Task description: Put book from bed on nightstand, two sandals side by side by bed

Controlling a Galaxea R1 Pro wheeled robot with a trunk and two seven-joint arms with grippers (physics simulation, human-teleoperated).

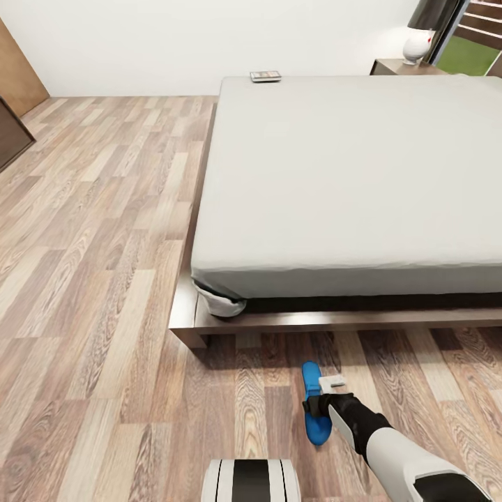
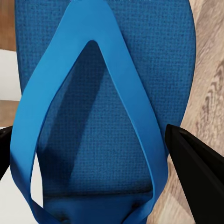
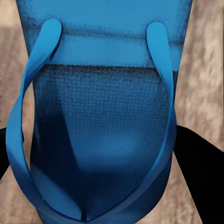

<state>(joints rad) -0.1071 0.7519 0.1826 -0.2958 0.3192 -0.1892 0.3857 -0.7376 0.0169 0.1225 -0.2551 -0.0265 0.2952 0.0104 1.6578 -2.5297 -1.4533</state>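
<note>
Right tool [image 1: 322,399] holds a sandal [image 1: 313,404] low over the floor [image 1: 104,279], just off the foot of the bed [image 1: 348,174], at about 6 o'clock in the head view. In the right wrist view its dark fingers [image 3: 198,163] flank the sole [image 3: 100,140], apparently clamped on it.

Left tool [image 2: 100,158]: fingers [image 2: 193,158] sit either side of a second sandal [image 2: 100,93]; gap looks narrow, but contact is not clear, so I cannot tell whether it grips.

Book [image 1: 265,76] lies at the bed's far corner, 12 o'clock, not yet moved. A nightstand [image 1: 397,67] stands at 1 o'clock with a lamp [image 1: 417,45] on it.

Risks:
- Edge grip on a thin sole: sandal may pivot or slip on release and land askew.
- Second sandal's place relative to the first is unclear; the pair may end well apart or not parallel.
- Set too close, a sandal may slide under the frame.
</note>
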